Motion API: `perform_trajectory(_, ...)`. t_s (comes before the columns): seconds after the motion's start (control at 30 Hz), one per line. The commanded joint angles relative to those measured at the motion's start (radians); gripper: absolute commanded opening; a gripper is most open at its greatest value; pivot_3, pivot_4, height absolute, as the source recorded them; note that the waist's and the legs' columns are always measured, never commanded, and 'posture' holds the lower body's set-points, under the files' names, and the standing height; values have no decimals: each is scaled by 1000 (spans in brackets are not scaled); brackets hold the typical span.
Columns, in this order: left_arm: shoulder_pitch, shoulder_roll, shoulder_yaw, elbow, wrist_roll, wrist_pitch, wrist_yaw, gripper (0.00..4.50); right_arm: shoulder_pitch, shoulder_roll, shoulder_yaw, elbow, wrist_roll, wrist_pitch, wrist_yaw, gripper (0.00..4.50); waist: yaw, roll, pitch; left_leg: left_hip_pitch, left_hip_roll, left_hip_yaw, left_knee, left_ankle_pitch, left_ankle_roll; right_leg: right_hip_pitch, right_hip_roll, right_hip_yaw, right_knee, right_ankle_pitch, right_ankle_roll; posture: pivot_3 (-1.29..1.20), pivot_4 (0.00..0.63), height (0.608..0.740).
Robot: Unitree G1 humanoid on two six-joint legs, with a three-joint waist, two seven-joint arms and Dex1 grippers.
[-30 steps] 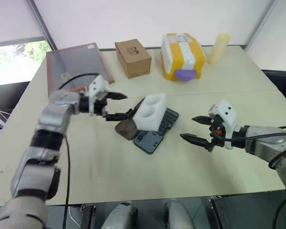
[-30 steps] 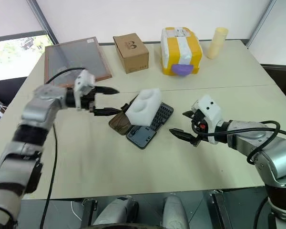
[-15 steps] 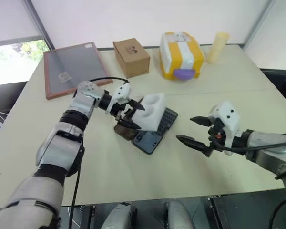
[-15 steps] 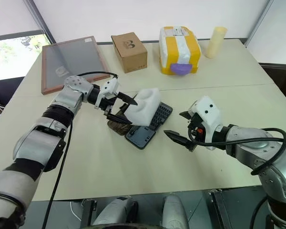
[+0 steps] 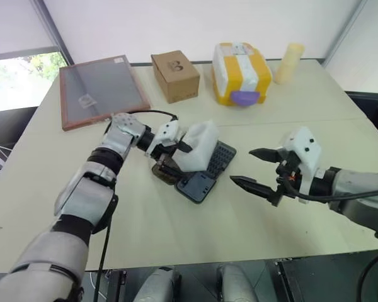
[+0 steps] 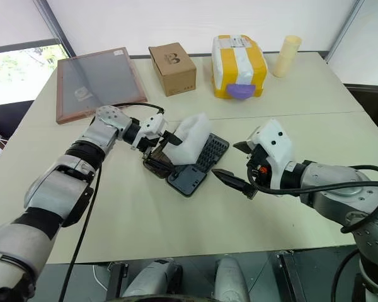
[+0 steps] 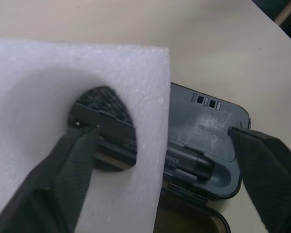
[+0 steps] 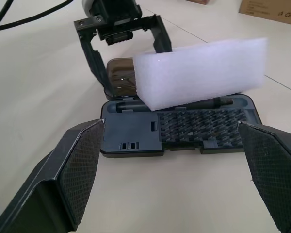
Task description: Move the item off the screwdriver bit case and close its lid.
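Dark grey plastic screwdriver bit case (image 8: 184, 128) lies open near the middle of the beige tabletop (image 5: 176, 239), its bit tray and driver exposed. A white foam block (image 8: 203, 73) with round hollows rests across it. The left gripper (image 5: 176, 158) is spread wide around the block's end, not clamped. The right gripper (image 5: 242, 166) hovers near the case's other side, spread wide and holding nothing.

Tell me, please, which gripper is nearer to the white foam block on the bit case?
Left. The left gripper is at the foam block, open around one end; the right gripper hangs open beyond the bit case, well apart.
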Motion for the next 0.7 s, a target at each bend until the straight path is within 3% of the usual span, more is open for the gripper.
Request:
perform_trajectory(0.03,-26,-2,7,0,-3,-22,-4,2617,1,-10,-6,-9,3,-29,-9,4500,-1,0,0,0,0,0,0,0,0,0,0,0,0,0,0,0,150,740)
perform_trajectory(0.2,-37,-1,30,4,-4,-26,-4,14,17,-9,3,-4,-8,-46,-12,4500,-1,0,0,0,0,0,0,0,0,0,0,0,0,0,0,0,150,740)
perform_trajectory(0.4,-97,58,147,-9,11,10,72,14,29,-2,27,6,-29,-72,-8,4500,-1,-1,0,0,0,0,0,0,0,0,0,0,0,0,0,0,150,740)
perform_trajectory(0.57,-54,284,119,-30,186,-60,229,14,45,17,53,13,-47,-101,-6,4500,-30,-1,0,1,0,1,-1,0,0,-4,-1,0,11,0,0,0,150,740)
perform_trajectory(0.7,76,438,147,-170,177,95,131,14,66,36,93,31,-79,-134,12,4500,-36,0,0,1,0,1,-3,0,0,-8,0,1,13,0,0,0,150,740)
